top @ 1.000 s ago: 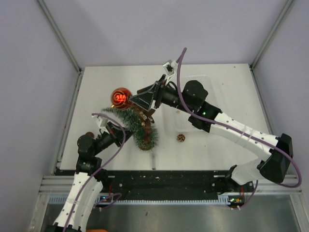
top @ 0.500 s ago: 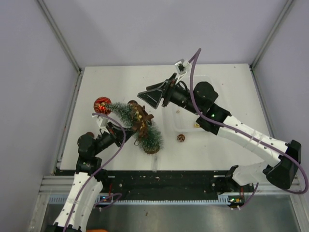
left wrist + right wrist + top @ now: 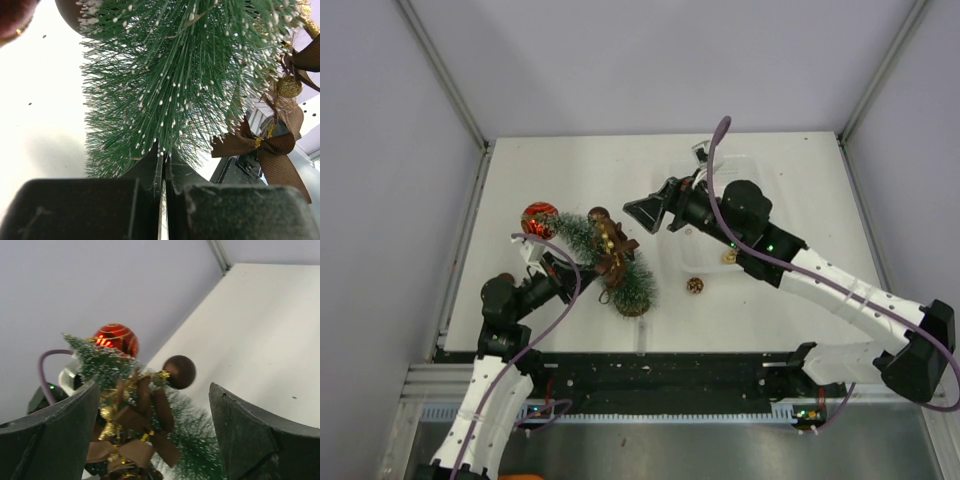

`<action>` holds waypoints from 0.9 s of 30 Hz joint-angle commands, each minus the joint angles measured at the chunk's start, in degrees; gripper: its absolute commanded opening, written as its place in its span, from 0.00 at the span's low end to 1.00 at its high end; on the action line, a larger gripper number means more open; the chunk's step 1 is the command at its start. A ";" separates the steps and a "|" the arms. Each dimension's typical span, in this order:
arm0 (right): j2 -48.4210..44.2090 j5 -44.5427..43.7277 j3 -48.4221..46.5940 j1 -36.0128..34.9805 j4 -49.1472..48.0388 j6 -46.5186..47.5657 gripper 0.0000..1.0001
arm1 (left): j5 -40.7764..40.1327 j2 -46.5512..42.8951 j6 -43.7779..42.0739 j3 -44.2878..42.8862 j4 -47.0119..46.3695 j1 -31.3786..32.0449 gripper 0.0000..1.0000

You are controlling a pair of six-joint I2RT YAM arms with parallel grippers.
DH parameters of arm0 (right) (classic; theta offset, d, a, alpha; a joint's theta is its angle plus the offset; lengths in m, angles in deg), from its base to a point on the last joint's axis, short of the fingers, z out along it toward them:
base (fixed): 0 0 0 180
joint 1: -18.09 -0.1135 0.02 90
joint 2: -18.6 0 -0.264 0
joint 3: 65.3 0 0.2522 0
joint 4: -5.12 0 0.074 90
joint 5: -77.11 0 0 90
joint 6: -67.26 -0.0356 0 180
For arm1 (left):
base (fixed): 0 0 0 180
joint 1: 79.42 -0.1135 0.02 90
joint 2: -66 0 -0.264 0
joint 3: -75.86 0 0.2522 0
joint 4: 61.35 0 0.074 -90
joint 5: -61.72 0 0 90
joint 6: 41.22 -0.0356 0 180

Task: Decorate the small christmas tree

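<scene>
The small christmas tree (image 3: pixel 620 275) leans with its tip up-left and its brown disc base toward the near edge. A red bauble (image 3: pixel 538 219) sits at its tip, a brown bauble (image 3: pixel 598 213) beside it, and brown ribbon bows (image 3: pixel 613 256) lie along it. My left gripper (image 3: pixel 558 272) is shut on the tree's bristles (image 3: pixel 175 75), its jaws closed (image 3: pixel 164 162). My right gripper (image 3: pixel 638 212) is open and empty, just right of the tree. In the right wrist view the gripper (image 3: pixel 154 387) frames the tree (image 3: pixel 197 440), red bauble (image 3: pixel 116 339) and brown bauble (image 3: pixel 180 371).
A small brown-gold ornament (image 3: pixel 695 285) lies on the white table right of the tree base. A small gold piece (image 3: pixel 729 256) lies under the right arm. A clear shallow tray (image 3: pixel 790 180) sits at the back right. Grey walls close in the sides.
My right gripper has let go of the red bauble and drawn back to the right. The bauble now sits at the tree tip.
</scene>
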 commanded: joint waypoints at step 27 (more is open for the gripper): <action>-6.34 -22.09 2.11 3.46 26.20 5.19 0.99 | 1.66 5.32 -4.62 -7.48 -3.64 -0.24 0.00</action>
